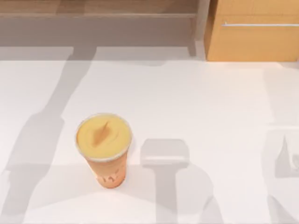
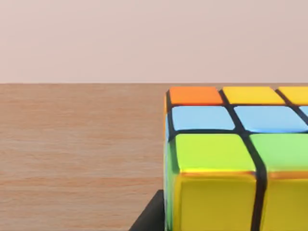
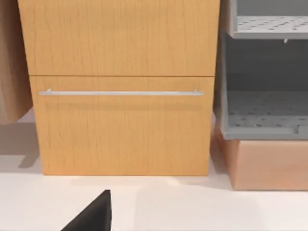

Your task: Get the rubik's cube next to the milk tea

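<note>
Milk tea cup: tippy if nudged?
Probably. The milk tea stands tall and tapers to a narrow base, so a high push may topple it. Its sealed flat top should limit spills. The smooth plastic wall looks slippery.

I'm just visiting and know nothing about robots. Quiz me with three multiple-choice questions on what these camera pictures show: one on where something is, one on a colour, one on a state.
1. Where on the table does the milk tea stand?
A. left of the middle
B. far right edge
C. against the cabinet

2. What colour are the squares in the middle row on the rubik's cube, seen from the left wrist?
A. red
B. light blue
C. white

3. How does the wooden cabinet's drawer stand?
A. pulled out
B. removed
C. closed

Answers: 1 A, the top view puts the cup left of centre. 2 B, a light blue row sits between orange-yellow and green rows. 3 C, its front lies flush under the handle bar.
</note>
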